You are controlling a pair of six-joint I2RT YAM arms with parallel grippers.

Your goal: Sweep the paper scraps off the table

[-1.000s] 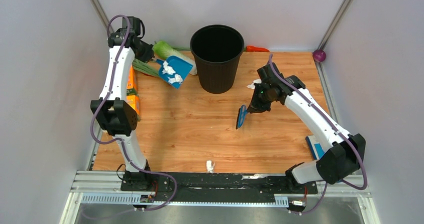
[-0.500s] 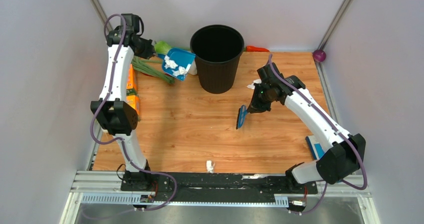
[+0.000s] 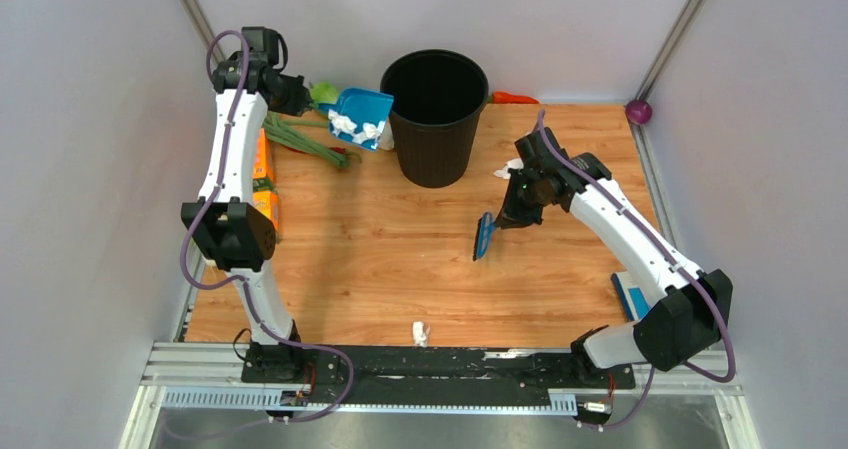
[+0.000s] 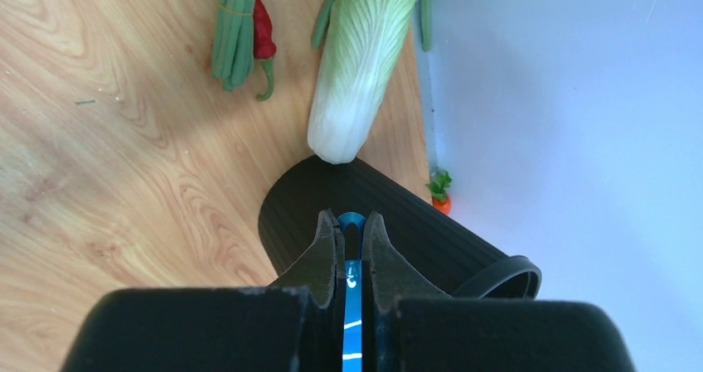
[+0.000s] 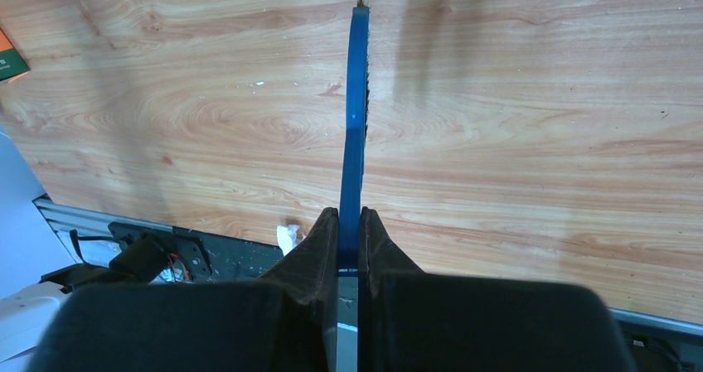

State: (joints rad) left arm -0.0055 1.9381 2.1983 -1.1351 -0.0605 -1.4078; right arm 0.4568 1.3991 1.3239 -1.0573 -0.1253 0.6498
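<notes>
My left gripper (image 3: 300, 97) is shut on the handle of the blue dustpan (image 3: 362, 116) and holds it raised beside the black bin (image 3: 434, 116). Several white paper scraps (image 3: 356, 127) lie in the pan. In the left wrist view the fingers (image 4: 328, 248) clamp the blue handle (image 4: 352, 306) above the bin's wall (image 4: 414, 223). My right gripper (image 3: 508, 214) is shut on a blue brush (image 3: 484, 235) over the table's middle; it shows edge-on in the right wrist view (image 5: 355, 140). One scrap (image 3: 421, 333) lies at the table's near edge, also in the right wrist view (image 5: 288, 238). Another scrap (image 3: 503, 172) lies right of the bin.
A cabbage (image 4: 365, 65), green beans and a red chilli (image 4: 242, 32) lie at the back left. Orange boxes (image 3: 265, 184) stand along the left edge. A toy carrot (image 3: 514, 97) and purple ball (image 3: 638, 112) sit at the back. A blue box (image 3: 630, 294) lies by the right arm's base.
My left gripper has turned the dustpan with its scraps a little and raised it slightly, still beside the bin. The right arm and brush have stayed still.
</notes>
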